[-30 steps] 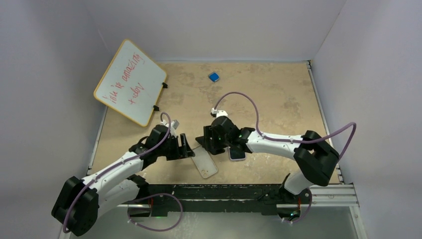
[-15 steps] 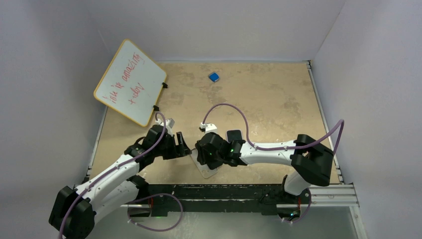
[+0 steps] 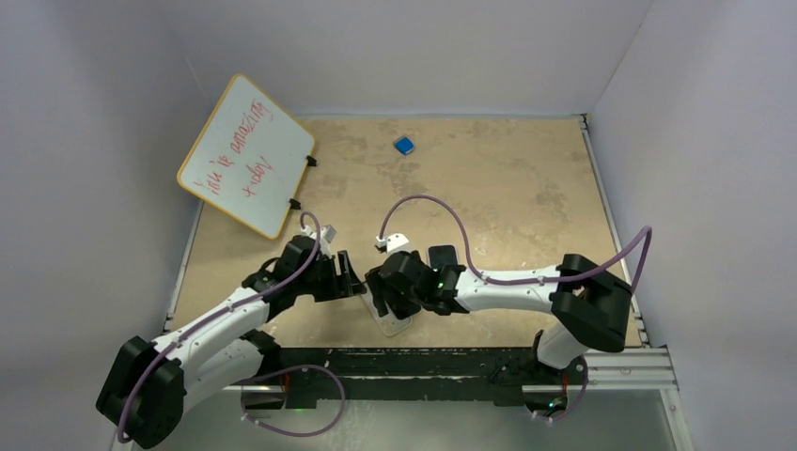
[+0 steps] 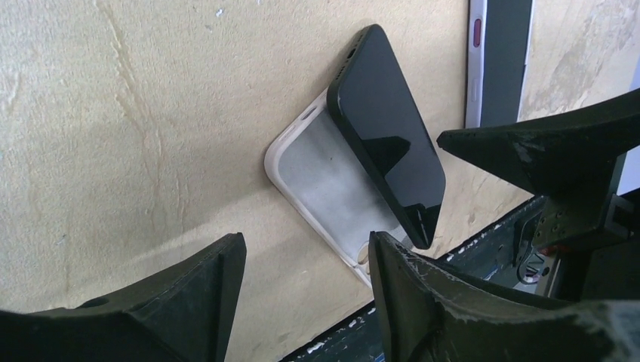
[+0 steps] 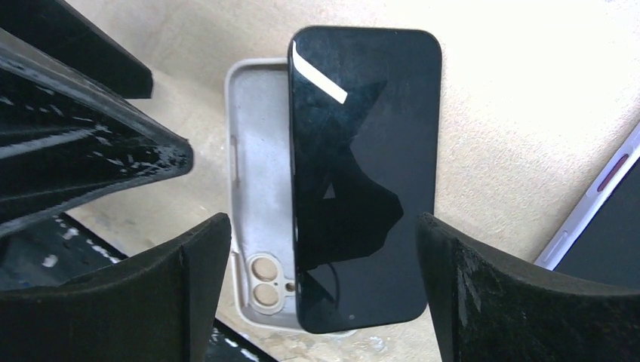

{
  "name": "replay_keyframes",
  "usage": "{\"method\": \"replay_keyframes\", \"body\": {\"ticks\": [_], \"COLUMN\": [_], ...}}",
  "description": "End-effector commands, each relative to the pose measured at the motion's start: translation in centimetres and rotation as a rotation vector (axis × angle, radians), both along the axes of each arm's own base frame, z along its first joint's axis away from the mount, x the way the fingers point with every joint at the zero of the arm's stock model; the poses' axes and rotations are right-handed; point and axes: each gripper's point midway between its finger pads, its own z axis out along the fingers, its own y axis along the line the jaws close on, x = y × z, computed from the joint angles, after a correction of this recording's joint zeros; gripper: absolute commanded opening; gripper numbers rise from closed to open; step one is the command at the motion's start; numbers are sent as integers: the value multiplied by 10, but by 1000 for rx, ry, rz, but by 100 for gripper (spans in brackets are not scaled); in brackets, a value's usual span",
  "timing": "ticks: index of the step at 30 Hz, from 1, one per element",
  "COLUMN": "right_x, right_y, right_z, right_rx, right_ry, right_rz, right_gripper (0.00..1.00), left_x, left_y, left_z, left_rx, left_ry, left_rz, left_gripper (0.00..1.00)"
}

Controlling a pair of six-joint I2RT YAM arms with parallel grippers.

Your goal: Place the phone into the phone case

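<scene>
At the near edge of the bench [image 3: 526, 178], the phone case [image 5: 256, 188] lies open side up. The phone [image 5: 362, 173] rests on it screen up and offset, one long edge overhanging the case wall, so it is unseated. The right tool [image 5: 323, 226], fingers apart, straddles the phone without contact. One second ago it stood beside the uncovered case. The left tool [image 4: 308, 241], fingers apart, sits just beside. Judgement: alignment and press-in remain.

Left end effector [image 4: 306, 243], right end effector [image 5: 323, 222]: both agape.
</scene>
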Motion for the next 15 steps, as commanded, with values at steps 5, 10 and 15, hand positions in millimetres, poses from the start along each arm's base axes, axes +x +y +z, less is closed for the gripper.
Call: {"method": "replay_keyframes", "body": {"ticks": [5,10,15], "right_x": [10,11,2], "right_y": [-16,-19,-13], "right_z": [-17,-24,-32], "right_rx": [-42,-16,0], "right_ry": [-22,14,60], "right_rz": [47,70,108], "right_gripper": [92,94,93], "left_x": [7,8,8], "left_y": [-1,-4,-6], "left_z": [-2,-9,-15], "left_rx": [-2,-8,-7], "left_ry": [-24,-14,5], "left_rz": [5,0,-3], "left_gripper": [60,57,56]}}
